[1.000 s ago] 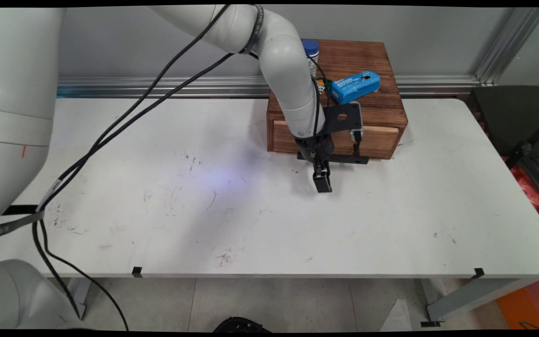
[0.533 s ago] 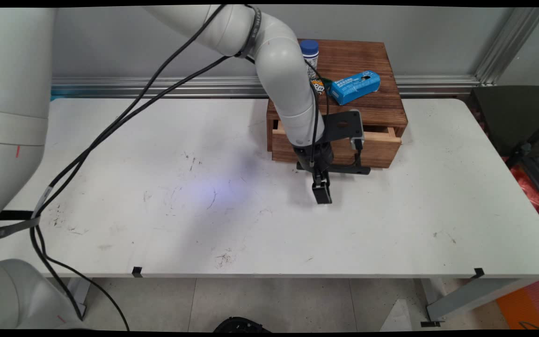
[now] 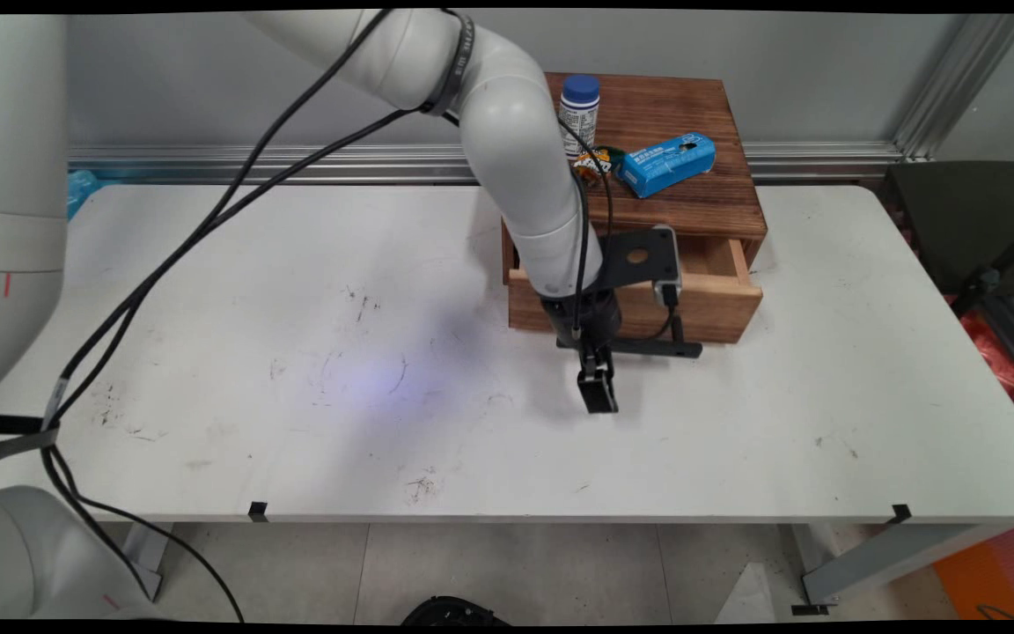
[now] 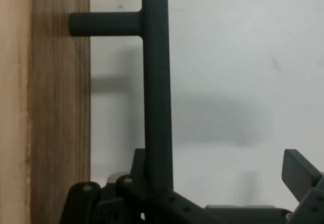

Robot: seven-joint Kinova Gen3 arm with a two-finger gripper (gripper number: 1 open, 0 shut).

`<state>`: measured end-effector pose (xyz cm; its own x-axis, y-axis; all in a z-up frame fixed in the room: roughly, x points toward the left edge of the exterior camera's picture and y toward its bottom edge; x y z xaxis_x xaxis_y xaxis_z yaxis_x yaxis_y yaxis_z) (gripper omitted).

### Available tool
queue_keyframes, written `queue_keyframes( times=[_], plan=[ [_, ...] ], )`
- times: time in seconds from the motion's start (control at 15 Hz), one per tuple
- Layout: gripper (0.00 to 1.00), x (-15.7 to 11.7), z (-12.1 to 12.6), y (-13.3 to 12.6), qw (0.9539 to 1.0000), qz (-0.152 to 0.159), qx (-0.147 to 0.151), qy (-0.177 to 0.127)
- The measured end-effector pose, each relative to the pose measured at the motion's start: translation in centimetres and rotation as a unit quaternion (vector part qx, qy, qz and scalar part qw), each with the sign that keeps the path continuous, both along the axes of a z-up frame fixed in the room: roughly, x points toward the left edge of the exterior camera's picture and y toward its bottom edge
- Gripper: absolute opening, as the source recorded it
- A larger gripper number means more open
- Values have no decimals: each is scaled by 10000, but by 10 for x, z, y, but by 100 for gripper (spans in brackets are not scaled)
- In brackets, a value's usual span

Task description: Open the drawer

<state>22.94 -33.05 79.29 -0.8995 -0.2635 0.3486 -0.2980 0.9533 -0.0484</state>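
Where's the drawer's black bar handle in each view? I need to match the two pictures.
Main view: the black bar handle runs level along the wooden drawer front, right of centre, partly behind the arm.
Hand view: it stands upright left of centre.
Shared landmark: the drawer front.

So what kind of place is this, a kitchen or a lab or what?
Most likely a robotics lab or test bench: a white arm with trailing cables works at a scuffed white table, framed by aluminium rail, with a wooden drawer box as a prop.
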Motion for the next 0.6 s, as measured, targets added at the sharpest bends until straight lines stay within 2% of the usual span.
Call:
queue_keyframes(
  times=[0.6],
  plan=[
    [100, -12, 13, 55, 9999, -137, 91, 47]
  ],
)
